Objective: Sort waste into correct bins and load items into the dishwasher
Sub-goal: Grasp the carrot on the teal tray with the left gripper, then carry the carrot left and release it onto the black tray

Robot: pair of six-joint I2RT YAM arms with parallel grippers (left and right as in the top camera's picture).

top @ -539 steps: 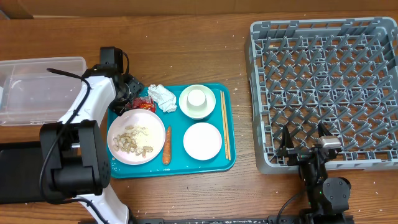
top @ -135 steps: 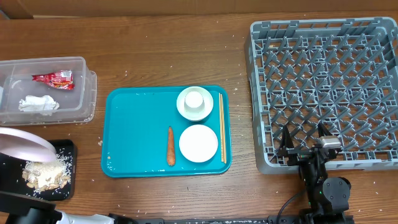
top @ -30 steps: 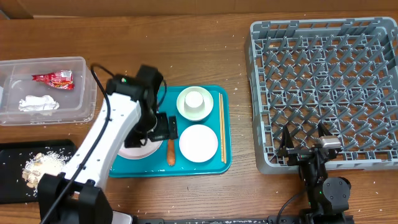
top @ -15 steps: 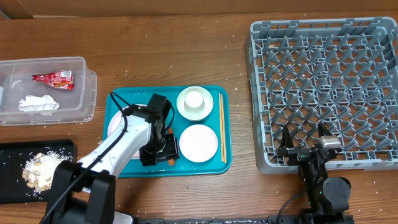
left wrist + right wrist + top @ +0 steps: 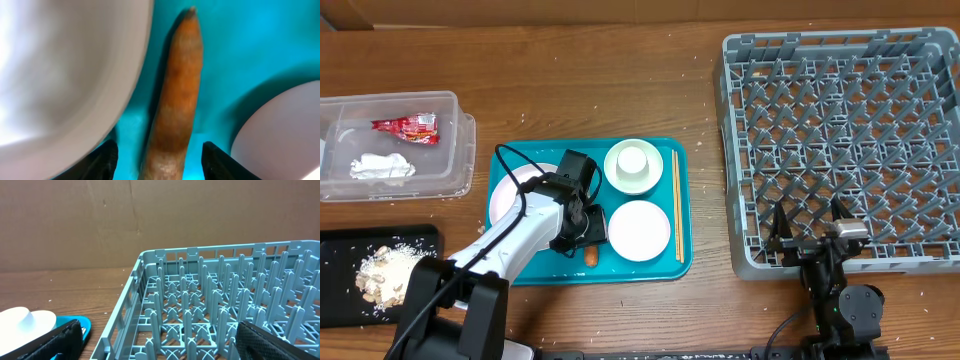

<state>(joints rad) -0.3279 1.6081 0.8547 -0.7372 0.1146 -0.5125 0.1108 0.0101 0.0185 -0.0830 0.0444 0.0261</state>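
Note:
My left gripper (image 5: 585,236) is open and low over the teal tray, one finger on each side of the orange carrot stick (image 5: 590,257). In the left wrist view the carrot stick (image 5: 175,95) runs between the fingertips (image 5: 162,162), with the white plate (image 5: 60,75) on its left and a white bowl (image 5: 285,130) on its right. The plate (image 5: 512,194) lies on the tray's left. A bowl (image 5: 640,232), a bowl holding the small cup (image 5: 635,160) and the chopsticks (image 5: 675,205) are on the tray. My right gripper (image 5: 810,235) is open and empty at the grey dish rack (image 5: 850,140).
The clear tub (image 5: 450,150) at the left holds the red wrapper (image 5: 405,126) and the white tissue (image 5: 382,167). The black tray (image 5: 420,240) at the front left holds pale crumbs (image 5: 380,272). The teal tray (image 5: 545,150) lies mid-table. The right wrist view shows the rack's pegs (image 5: 220,310).
The left arm has set the plate down on the tray's left side and brought its gripper down over the carrot stick. The right arm has not moved.

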